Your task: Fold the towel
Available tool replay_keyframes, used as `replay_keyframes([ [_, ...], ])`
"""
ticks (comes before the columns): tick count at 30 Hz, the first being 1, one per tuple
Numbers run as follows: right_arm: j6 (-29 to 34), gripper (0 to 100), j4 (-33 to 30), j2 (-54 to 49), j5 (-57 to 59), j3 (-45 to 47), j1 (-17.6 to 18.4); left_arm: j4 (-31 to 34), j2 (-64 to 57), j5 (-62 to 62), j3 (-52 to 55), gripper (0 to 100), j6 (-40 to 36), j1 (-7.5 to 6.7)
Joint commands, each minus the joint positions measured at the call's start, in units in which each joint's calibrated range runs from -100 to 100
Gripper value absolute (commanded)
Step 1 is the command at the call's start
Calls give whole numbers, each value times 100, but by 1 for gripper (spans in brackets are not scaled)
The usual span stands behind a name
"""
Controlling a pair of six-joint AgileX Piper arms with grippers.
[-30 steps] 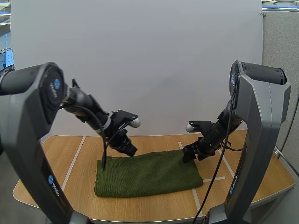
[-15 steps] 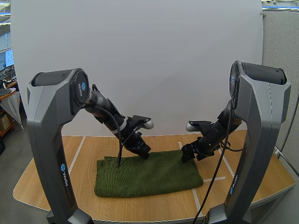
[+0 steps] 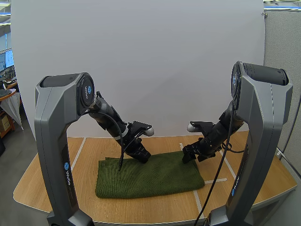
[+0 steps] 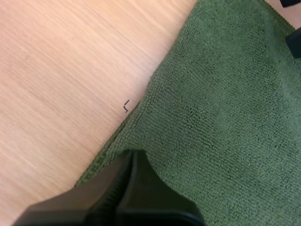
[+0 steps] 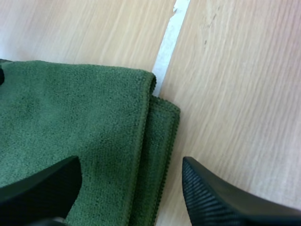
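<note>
I see the green towel (image 3: 150, 176) lying folded and flat in the middle of the worktop (image 3: 51, 183). My left tool (image 3: 142, 157) sits low at the towel's far edge, near the middle, its fingers pressed together into one dark wedge over the cloth. My right tool (image 3: 187, 157) is at the far right corner, fingers spread. One finger is over the cloth, the other over bare wood near a white tape line (image 5: 167, 42).

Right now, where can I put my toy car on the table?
Free: the bare wood left of the towel, and the strip between the towel and the table's front edge. Crowded: the towel's back edge, with the left gripper down at it and the right gripper open over its corner.
</note>
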Motion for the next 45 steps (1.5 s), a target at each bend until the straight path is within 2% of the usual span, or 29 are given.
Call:
replay_keyframes([
  [1, 5, 100, 22, -36, 105, -20, -15, 38, 113, 3, 18, 0, 23, -15],
  [6, 14, 100, -13, -36, 105, -20, -15, 38, -504, 834, 18, 0, -42, -15],
  [14, 14, 100, -50, -36, 105, -20, -32, 54, -1254, 1096, 446, 0, -51, -15],
  [20, 14, 100, -50, -36, 105, -20, -32, 38, -1269, 892, 1074, 0, 188, -15],
  [29, 14, 100, 77, -36, -105, -20, -32, -232, -1135, 659, 1444, 0, 480, -25],
  [38, 14, 100, 163, -4, -226, -20, -32, -366, -858, 392, 1493, 0, 565, -25],
  [45, 14, 100, 241, 500, -176, -20, -32, -366, -858, 392, 1493, 0, 565, -25],
])
